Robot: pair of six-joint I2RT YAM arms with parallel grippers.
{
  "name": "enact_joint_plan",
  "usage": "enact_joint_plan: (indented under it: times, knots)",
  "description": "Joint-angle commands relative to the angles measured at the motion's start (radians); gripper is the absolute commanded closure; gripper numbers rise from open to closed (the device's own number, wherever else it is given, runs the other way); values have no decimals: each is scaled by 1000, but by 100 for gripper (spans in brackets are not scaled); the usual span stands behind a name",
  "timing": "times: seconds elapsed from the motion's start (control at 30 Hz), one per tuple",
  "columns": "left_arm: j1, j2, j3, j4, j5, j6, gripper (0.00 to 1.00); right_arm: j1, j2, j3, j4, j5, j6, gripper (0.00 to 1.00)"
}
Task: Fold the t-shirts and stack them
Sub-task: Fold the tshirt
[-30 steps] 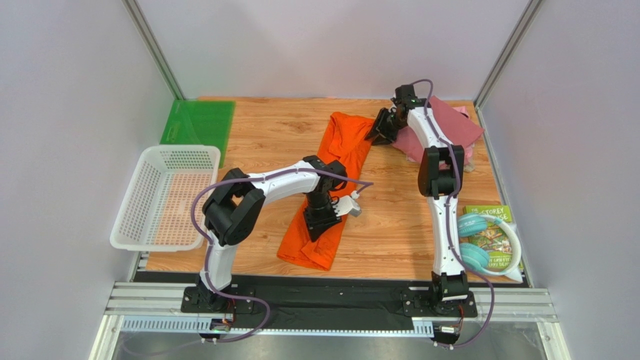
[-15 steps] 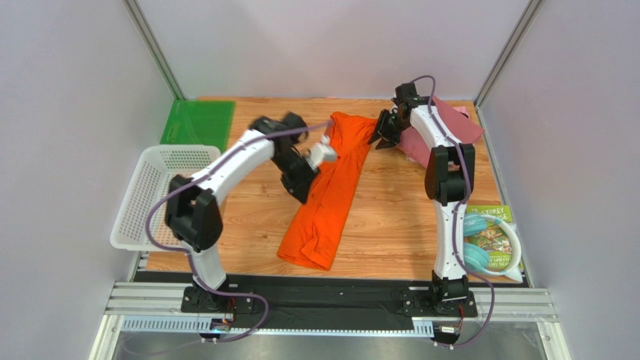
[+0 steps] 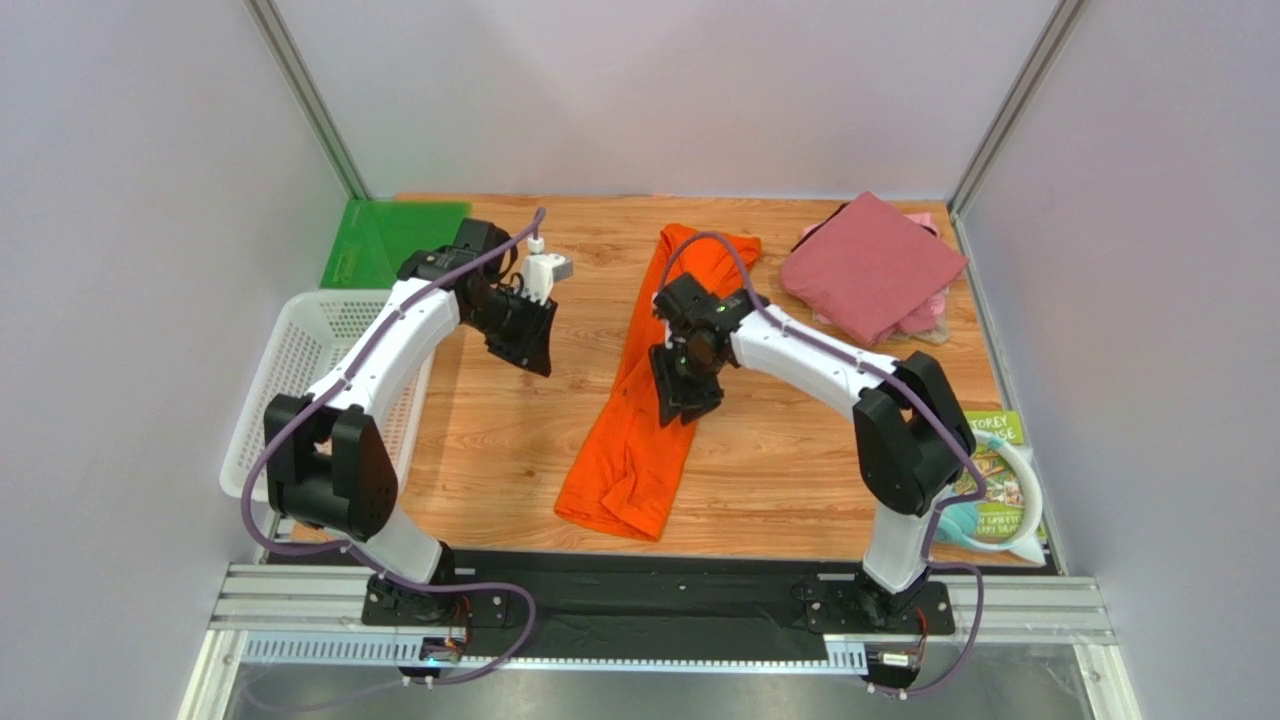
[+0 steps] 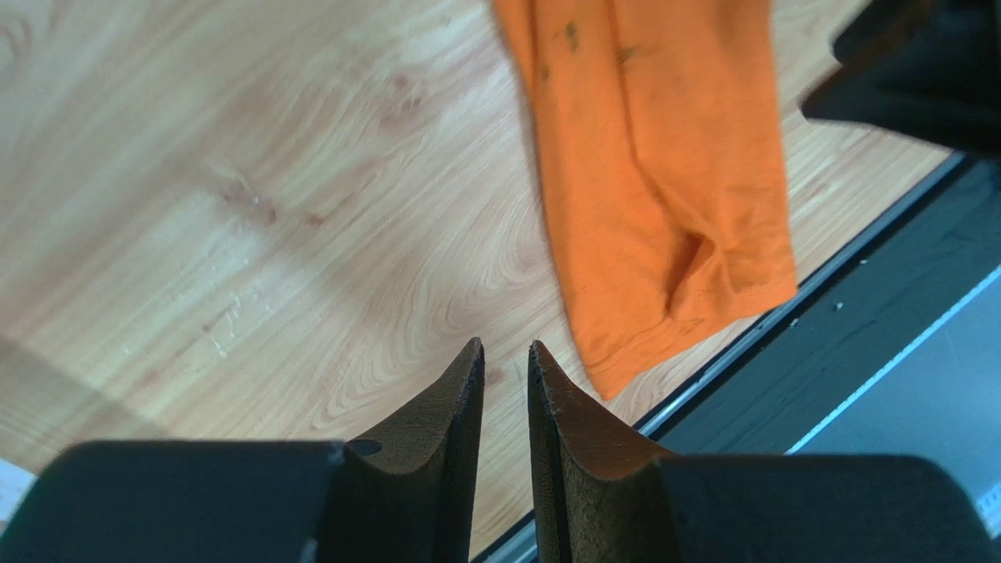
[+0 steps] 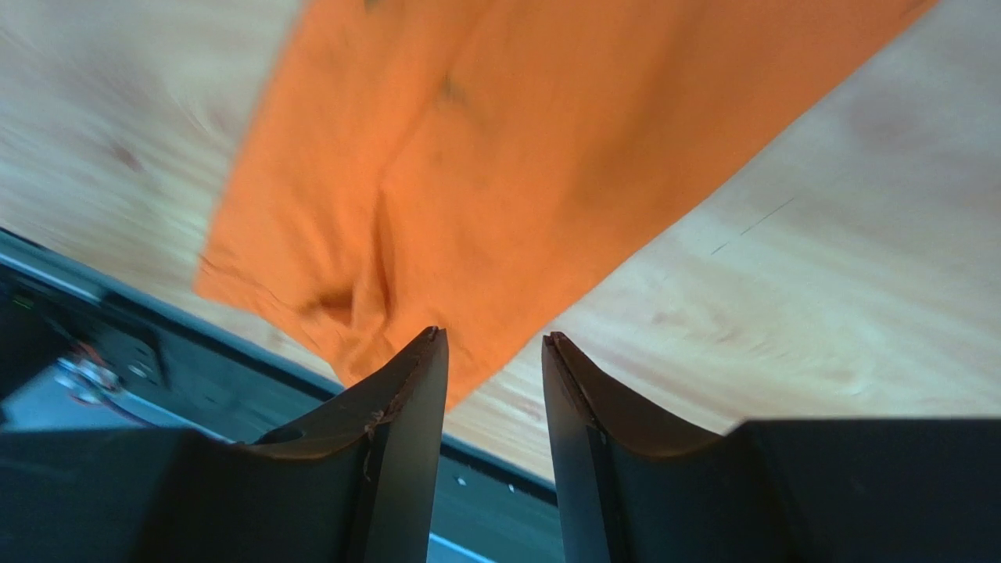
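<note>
The orange t-shirt (image 3: 624, 465) lies on the wooden table (image 3: 496, 435) as a long narrow strip, running from the far centre to the near edge. The maroon t-shirt (image 3: 869, 267) sits folded at the far right, on top of a pink t-shirt (image 3: 935, 308).

The left gripper (image 3: 529, 333) hovers over bare wood to the left of the strip, its jaws all but closed on nothing. The right gripper (image 3: 684, 387) hangs over the strip's middle, jaws slightly parted and empty.

The strip likely needs a crosswise fold next. Both grippers should open wider, pinch the 2 near-hem corners through every layer, then lift low and carry them evenly to the collar end.
</note>
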Motion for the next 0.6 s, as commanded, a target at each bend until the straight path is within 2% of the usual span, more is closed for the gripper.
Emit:
enact_joint_plan:
  times: [0.0,0.3,0.57]
  knots:
    - [0,4,-26,55,-77,-41,73,115,-63,-79,14,65,43,59]
    - [2,33,-24,31,-69,-18,73,264,-45,-94,37,64,103,60]
    - [5,33,-24,34,-106,1,73,336,59,-48,61,44,102,61]
